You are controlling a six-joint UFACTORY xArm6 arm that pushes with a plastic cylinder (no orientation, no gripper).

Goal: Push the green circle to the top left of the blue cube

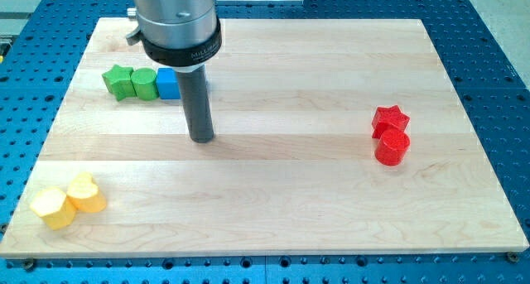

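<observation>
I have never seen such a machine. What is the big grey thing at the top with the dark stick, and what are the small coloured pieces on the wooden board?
The grey cylinder is the end of a robot arm. It has no end effector that grasps; it carries only a straight dark rod, which holds nothing and can only push things along the board.

There is one picture, from a single camera that looks down at the wooden board at an angle.

My tip rests on bare wood, just below the blue cube and touching no block.

In the view's upper left, three blocks stand in a row, pressed together: a green star-like block, the green circle, then the blue cube.

At the view's right are a red star and a red cylinder. At the bottom left are two yellow blocks: a hexagon-like one and a heart-like one.
</observation>
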